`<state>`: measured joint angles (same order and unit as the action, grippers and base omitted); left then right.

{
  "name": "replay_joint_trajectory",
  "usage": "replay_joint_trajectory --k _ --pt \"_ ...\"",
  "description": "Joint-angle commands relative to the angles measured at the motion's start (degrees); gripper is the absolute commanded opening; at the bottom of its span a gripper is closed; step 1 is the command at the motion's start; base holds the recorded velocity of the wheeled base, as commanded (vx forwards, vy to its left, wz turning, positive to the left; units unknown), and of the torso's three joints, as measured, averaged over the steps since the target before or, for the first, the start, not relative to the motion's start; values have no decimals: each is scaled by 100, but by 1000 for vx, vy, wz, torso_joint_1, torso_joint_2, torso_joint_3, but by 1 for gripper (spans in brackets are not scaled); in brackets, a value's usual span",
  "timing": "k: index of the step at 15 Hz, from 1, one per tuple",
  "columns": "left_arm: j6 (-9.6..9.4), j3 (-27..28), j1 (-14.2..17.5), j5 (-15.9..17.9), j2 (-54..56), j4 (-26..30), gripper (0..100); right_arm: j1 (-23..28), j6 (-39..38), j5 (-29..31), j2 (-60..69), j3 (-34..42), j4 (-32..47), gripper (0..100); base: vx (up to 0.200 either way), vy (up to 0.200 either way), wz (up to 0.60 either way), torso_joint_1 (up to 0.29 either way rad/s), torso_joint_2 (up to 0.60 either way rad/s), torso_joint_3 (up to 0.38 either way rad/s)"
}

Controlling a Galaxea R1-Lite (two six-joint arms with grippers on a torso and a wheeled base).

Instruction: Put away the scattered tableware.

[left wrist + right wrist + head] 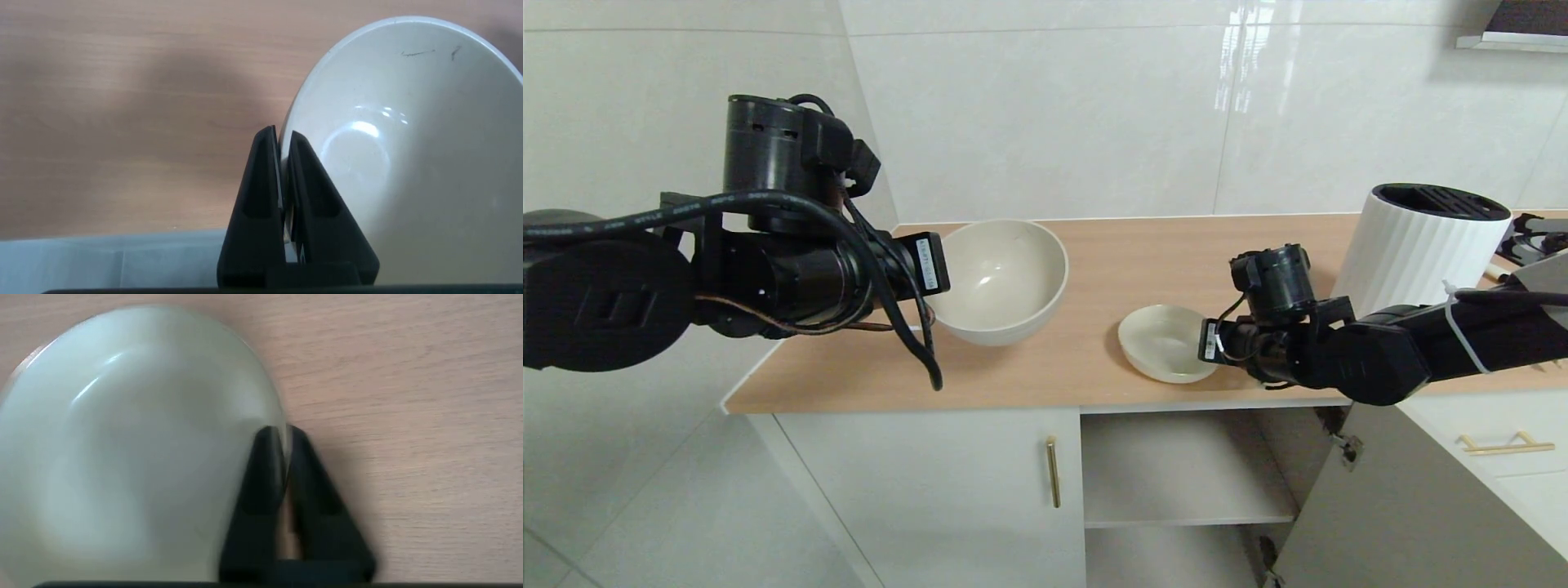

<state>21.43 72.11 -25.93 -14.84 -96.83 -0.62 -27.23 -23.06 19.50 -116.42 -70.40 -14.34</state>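
Nothing looks put away yet. The left hand [283, 143] pinches the rim of the large bowl [1005, 278], which is tilted over the worktop [1111, 261], above and left of the open cupboard [1184, 482]. The right hand [283, 439] pinches the rim of the small dish [1160, 343], directly above that cupboard. Both have yet to be shelved. The print on the hands' white labels [928, 263] is too small to read.

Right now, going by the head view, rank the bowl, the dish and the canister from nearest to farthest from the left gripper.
1. The bowl: its rim is clamped in the left gripper, at the left end of the counter.
2. The dish: mid-counter, right of the bowl, its rim in the right gripper.
3. The canister: far right.
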Motion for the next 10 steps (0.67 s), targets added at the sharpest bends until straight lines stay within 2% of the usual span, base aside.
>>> replay_joint_trajectory --k 1,5,9,10 --pt "1 -4 0 7 -11 1 0 -1 -5 1 84 44 10 0 0 0 0 0 0 0" --pt "-16 -162 -26 7 112 1 0 -54 30 -8 708 316 19 0 0 0 0 0 0 0" --pt "-130 -1173 -448 7 885 -52 0 -573 241 -52 2115 993 766 0 0 0 0 0 0 0" --pt "-139 -1603 -510 7 1043 -281 0 -731 250 -52 2326 1266 862 0 0 0 0 0 0 0"
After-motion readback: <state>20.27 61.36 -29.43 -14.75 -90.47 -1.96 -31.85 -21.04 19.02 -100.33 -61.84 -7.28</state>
